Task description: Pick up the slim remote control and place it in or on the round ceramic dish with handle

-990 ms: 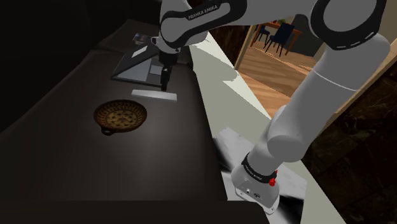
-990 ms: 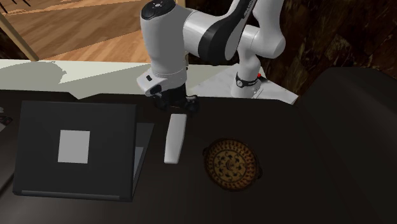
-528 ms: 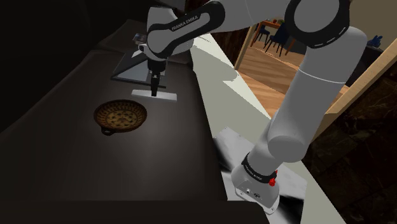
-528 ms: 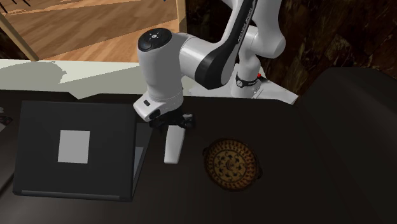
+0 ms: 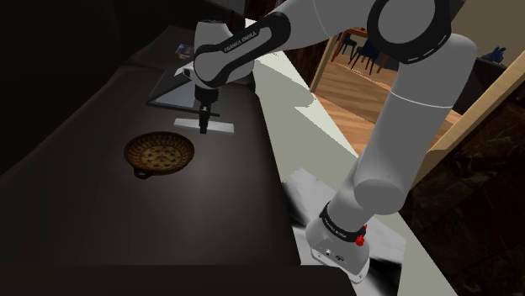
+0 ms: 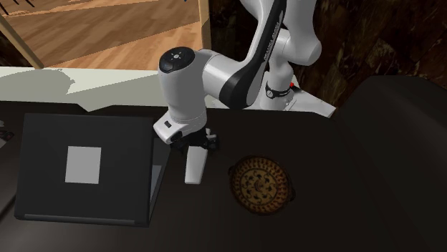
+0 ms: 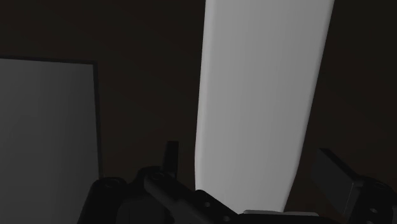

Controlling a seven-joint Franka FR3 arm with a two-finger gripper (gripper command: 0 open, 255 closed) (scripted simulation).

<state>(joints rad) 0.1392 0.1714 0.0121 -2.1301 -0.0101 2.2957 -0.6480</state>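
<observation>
**Where the gripper stands astride the remote: jaws released, nothing grasped**

As you read the shoulder view, find the gripper low over the dark table, its black tips down at the white remote. The remote is a slim, plain white bar lying flat on the table. In that view it sits just beyond the dish and on the near side of the laptop.

In the second exterior view, note the order across the table. The dark laptop is on that view's left, the remote is in the middle, and the dish is on the right. The remote lies close beside the laptop's edge and near the dish, touching neither. The gripper covers the remote's far end, under the white arm. That arm reaches in from the stand at the table's far edge.

Turn to the wrist view for the state of the jaws. The two fingers stand apart, one on each side of the remote. A strip of dark table shows between each finger and the bar's edge. You may therefore read the gripper as released, with the remote between its fingers but not clasped.

The dish is round and brown, with a patterned inside and a small handle at its rim. It rests upright on the table, with only its own pattern showing inside. Beyond the table's pale edge, a wooden floor shows.
</observation>
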